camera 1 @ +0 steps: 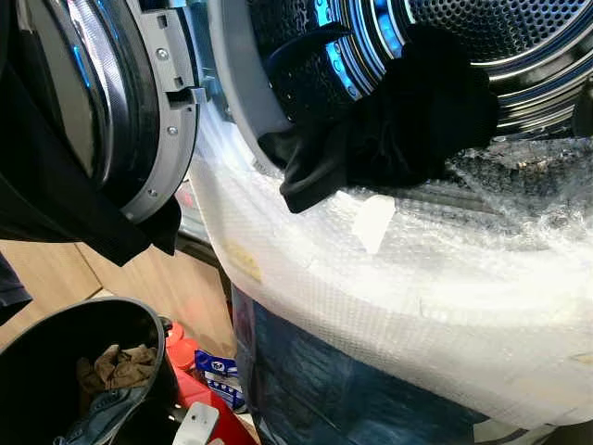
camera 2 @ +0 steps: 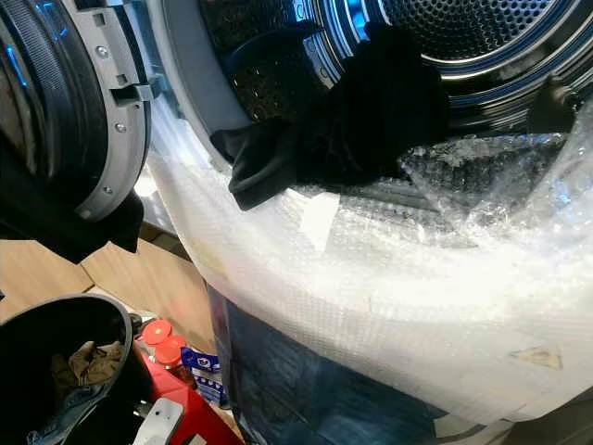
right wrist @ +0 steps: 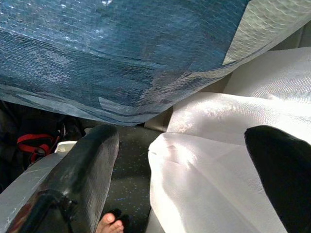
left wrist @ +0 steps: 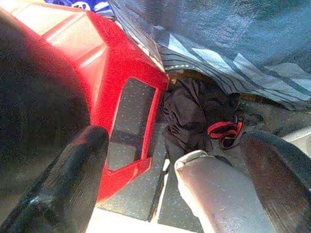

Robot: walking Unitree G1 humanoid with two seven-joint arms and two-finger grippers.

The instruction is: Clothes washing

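Fingers spread on both grippers; one black garment (camera 1: 380,130) across drum rim (camera 1: 537,83).

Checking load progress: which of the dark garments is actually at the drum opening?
The black garment draped over the drum's lower rim, half inside. The other dark cloth hangs off the open door; the brownish clothes sit in the black basket.
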